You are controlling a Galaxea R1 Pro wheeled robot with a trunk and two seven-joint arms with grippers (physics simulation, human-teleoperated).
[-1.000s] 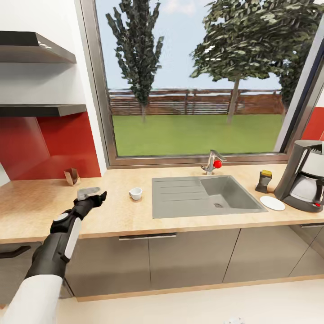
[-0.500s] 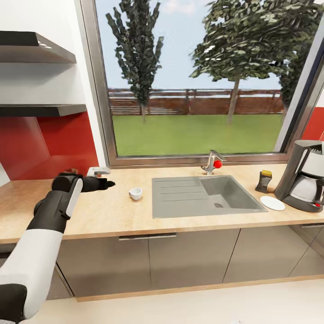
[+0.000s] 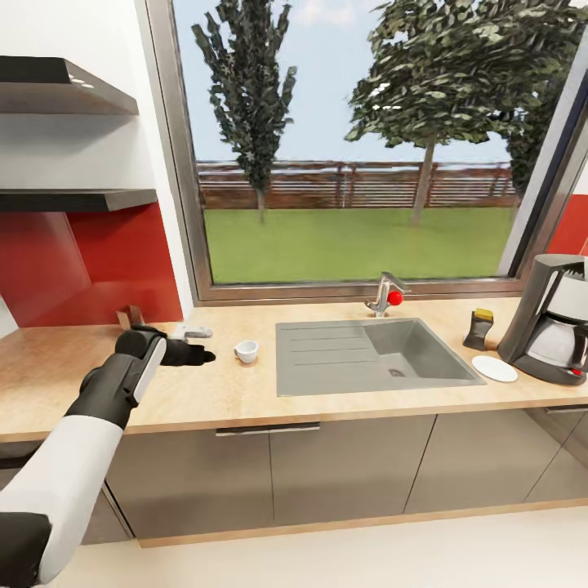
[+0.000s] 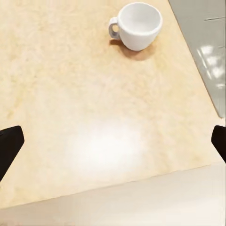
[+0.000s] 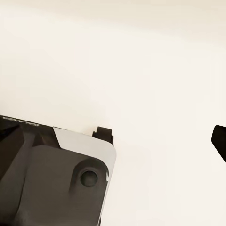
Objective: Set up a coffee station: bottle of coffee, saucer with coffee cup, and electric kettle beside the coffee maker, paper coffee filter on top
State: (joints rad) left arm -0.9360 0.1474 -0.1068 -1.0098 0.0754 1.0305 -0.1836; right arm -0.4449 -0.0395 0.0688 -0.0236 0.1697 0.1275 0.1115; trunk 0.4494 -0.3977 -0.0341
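The white coffee cup (image 3: 246, 351) (image 4: 139, 26) stands on the tan kitchen countertop (image 3: 229, 392), left of the sink. My left gripper (image 3: 198, 345) (image 4: 113, 143) hovers just left of the cup, open wide and holding nothing. At the far right stands the coffee maker (image 3: 555, 320), with the bottle of coffee (image 3: 479, 328) to its left and the saucer (image 3: 495, 368) in front of that. The kitchen shelf (image 3: 77, 198) on the left wall is bare. My right gripper (image 5: 114, 141) hangs low over pale floor, open. The electric kettle is out of view.
A grey sink (image 3: 371, 355) with a tap (image 3: 384, 296) lies between the cup and the coffee maker. The paper coffee filter (image 3: 131, 317) stands by the red backsplash behind my left arm. A large window runs behind the counter.
My left arm has swung up and to the right along the counter. Its gripper now sits closer to the cup. Nothing else moved.
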